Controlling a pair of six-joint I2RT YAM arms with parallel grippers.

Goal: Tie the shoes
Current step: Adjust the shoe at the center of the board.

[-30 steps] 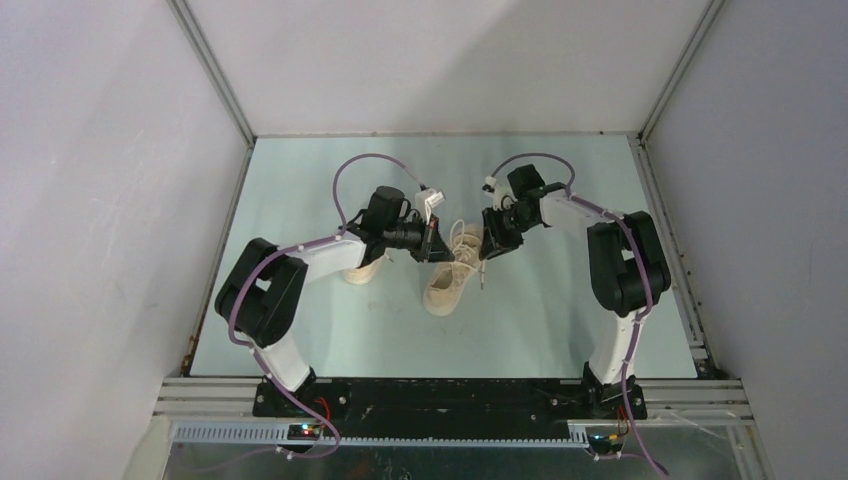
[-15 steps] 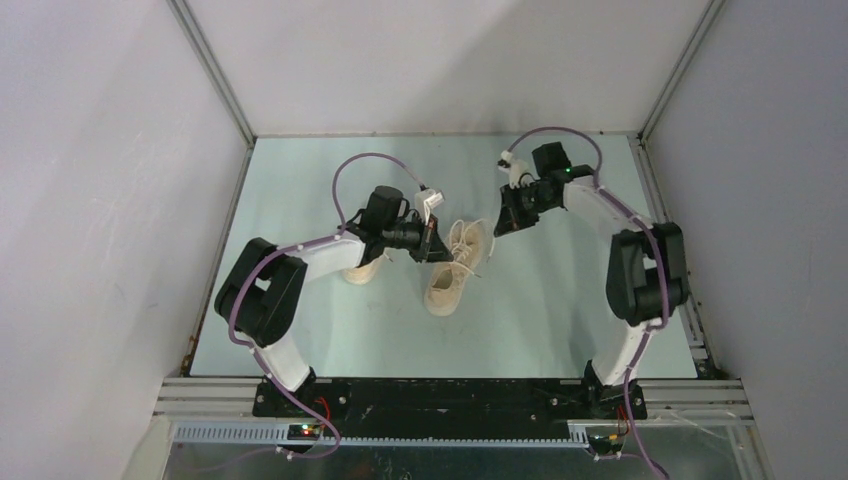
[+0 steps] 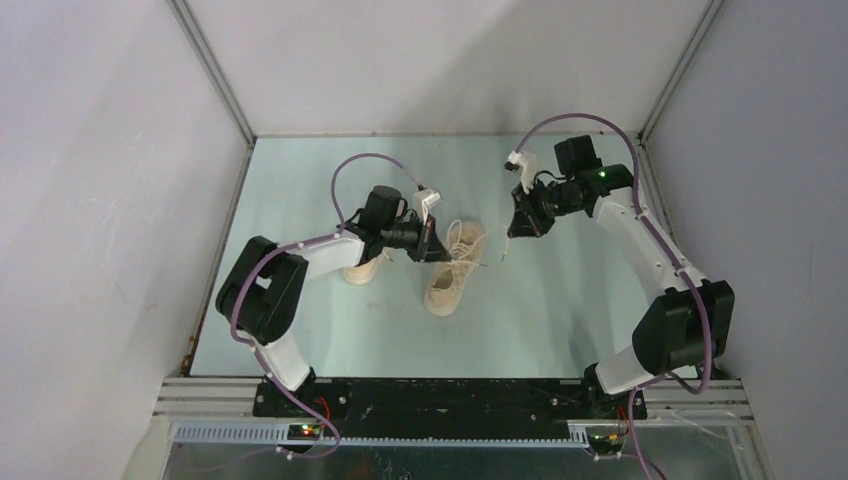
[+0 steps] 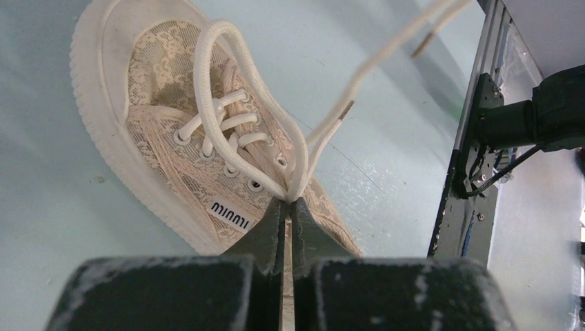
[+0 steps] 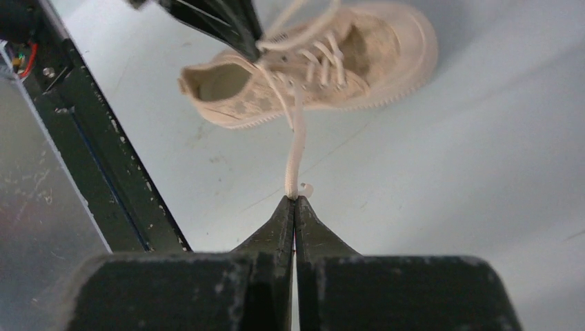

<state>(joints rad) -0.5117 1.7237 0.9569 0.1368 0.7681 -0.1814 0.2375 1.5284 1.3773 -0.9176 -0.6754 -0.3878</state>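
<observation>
From above, the right gripper (image 3: 517,228) has swung outward from the shoe (image 3: 447,285) lying mid-table (image 3: 560,320), drawing its lace (image 3: 470,232) along. The left wrist view shows the left gripper (image 4: 290,203) clamped on a loop (image 4: 207,76) above the eyelets. In the right wrist view the jaws are pinched shut on the lace end, which runs straight back to the shoe, so the lace is probably being drawn out to go around the held loop.

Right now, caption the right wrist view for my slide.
Right gripper shut on a lace stretched straight from the beige sneaker, left gripper pinching a loop above it.
</observation>
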